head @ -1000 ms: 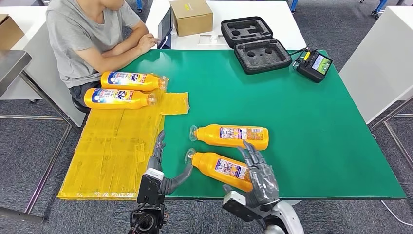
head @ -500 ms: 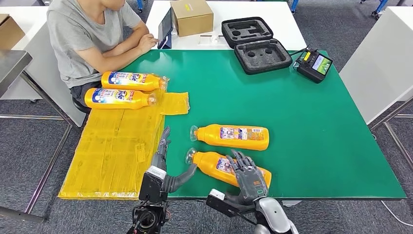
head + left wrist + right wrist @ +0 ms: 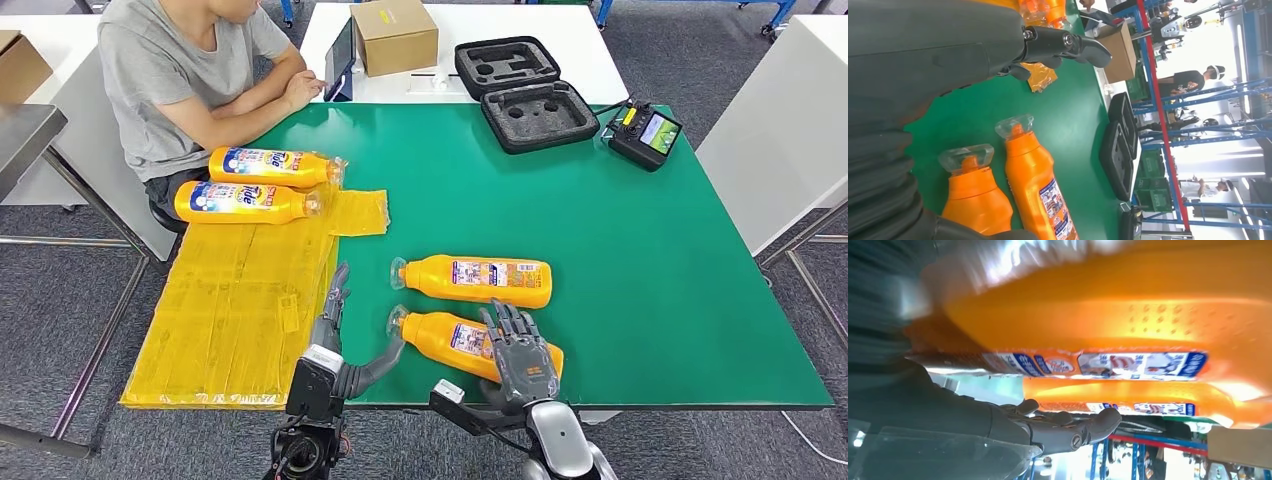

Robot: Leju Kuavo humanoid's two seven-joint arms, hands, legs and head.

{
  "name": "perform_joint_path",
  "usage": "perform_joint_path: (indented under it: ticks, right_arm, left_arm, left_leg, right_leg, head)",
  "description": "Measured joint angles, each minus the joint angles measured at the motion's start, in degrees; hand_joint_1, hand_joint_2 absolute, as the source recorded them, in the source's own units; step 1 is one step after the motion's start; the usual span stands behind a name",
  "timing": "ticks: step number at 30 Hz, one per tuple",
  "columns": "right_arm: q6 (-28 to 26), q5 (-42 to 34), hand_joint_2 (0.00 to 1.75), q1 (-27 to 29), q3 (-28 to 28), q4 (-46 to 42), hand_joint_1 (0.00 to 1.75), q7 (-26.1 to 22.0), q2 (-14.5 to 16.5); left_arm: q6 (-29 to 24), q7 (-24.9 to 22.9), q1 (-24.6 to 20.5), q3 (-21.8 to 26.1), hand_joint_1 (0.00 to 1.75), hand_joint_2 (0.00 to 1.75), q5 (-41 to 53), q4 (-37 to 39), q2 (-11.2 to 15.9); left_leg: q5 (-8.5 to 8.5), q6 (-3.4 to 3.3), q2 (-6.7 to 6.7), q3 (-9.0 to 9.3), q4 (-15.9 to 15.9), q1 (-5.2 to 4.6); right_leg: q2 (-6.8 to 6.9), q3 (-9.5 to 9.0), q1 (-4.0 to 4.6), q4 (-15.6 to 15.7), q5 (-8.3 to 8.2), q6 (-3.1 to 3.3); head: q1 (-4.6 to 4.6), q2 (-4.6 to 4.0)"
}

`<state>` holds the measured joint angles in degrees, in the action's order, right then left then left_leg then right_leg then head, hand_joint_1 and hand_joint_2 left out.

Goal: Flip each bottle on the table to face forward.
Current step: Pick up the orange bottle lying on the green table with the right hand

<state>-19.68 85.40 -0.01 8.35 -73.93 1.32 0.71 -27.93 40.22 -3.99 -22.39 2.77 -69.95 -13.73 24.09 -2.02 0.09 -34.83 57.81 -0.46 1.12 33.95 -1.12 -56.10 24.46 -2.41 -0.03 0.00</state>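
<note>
Right robot hand [image 3: 520, 352] lies over the base end of the near bottle [image 3: 455, 337], its fingers spread across the orange body; whether it truly grips it I cannot tell (the right wrist view is blurred up close). Left robot hand [image 3: 340, 340] is open and holds nothing, its thumb reaching toward that bottle's clear cap. The green surface [image 3: 620, 260] carries this bottle at its front edge. Just behind the near bottle lies a second bottle [image 3: 475, 280], back label up. Well to the left of the near bottle, on a yellow sheet [image 3: 230, 310], two more bottles [image 3: 265, 183] show blue front labels.
</note>
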Motion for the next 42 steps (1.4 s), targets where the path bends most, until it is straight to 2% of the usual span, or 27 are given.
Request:
perform_joint_path:
  ticks: [14,26,34,42]
  right_arm:
    - [-0.9,-0.1,1.75,3.7,1.1,-4.6,0.00,-0.2,-0.2]
    - [-0.4,0.8,1.75,6.3,1.7,-8.2,0.00,2.0,-0.3]
    - [0.2,1.8,1.75,6.8,-0.3,-8.2,0.00,5.3,-0.5]
    - [0.0,2.1,1.75,7.0,-2.0,-8.2,0.00,5.8,-0.5]
  left_arm:
    - [0.9,0.0,0.0,0.1,0.00,1.75,0.8,0.0,-0.1]
    - [0.9,0.0,0.0,0.1,0.00,1.75,0.8,0.0,0.0]
    - [1.1,0.0,-0.3,-0.1,0.00,1.75,0.6,0.0,0.0]
    - [1.0,0.0,-0.4,-0.1,0.00,1.75,0.6,0.0,-0.1]
  left_leg:
    - [0.02,0.01,0.00,-0.06,0.0,0.00]
    - [0.02,0.01,0.01,-0.08,0.0,0.00]
    - [0.02,0.01,0.01,-0.09,0.0,0.00]
    - [0.02,0.01,0.01,-0.08,0.0,0.00]
  right_leg:
    - [-0.01,0.07,0.01,0.0,0.01,0.00]
    - [-0.01,0.10,0.00,0.0,0.01,0.00]
    - [-0.01,0.12,0.00,0.0,0.01,0.00]
    - [-0.01,0.11,0.00,0.0,0.01,0.00]
  head:
    - [0.01,0.00]
    - [0.01,0.00]
    - [-0.01,0.00]
    - [0.01,0.00]
